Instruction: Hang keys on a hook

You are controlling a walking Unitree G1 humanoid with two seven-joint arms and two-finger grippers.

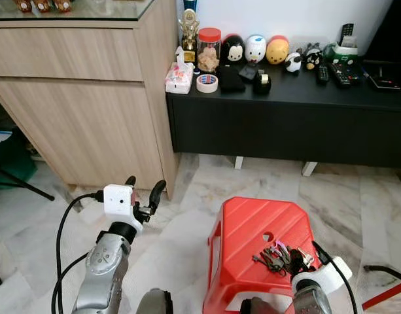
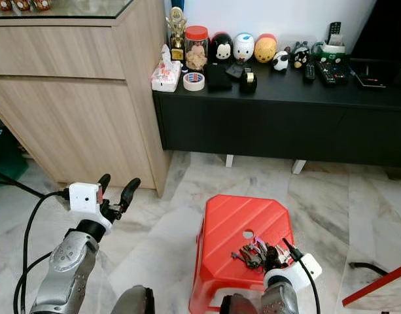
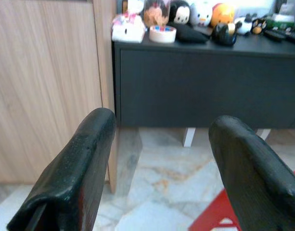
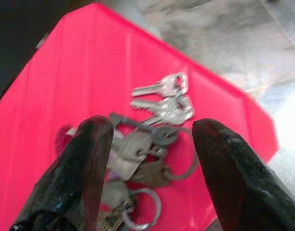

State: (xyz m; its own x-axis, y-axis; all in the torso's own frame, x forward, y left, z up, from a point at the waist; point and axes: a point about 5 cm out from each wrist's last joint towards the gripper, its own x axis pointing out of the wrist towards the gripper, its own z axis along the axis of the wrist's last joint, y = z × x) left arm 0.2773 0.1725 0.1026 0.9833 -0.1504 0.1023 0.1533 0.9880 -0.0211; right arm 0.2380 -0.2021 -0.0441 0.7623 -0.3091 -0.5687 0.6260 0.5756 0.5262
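Note:
A bunch of silver keys (image 1: 273, 256) on rings lies on the near right part of the red plastic stool (image 1: 249, 226). My right gripper (image 4: 153, 127) hovers low over the bunch, open, with one black finger on each side of the keys (image 4: 154, 144) and nothing pinched. In the head view its fingers (image 1: 298, 256) sit at the right edge of the bunch. My left gripper (image 1: 146, 183) is raised at the left, open and empty. It points toward the gap between the cabinet and the console.
A light wooden cabinet (image 1: 76, 111) stands at the left. A low black console (image 1: 285, 127) along the wall carries toy figures, a jar, a tape roll (image 1: 207, 82) and remotes. The floor is marble (image 1: 187, 216). A red bar (image 1: 386, 294) lies at the bottom right.

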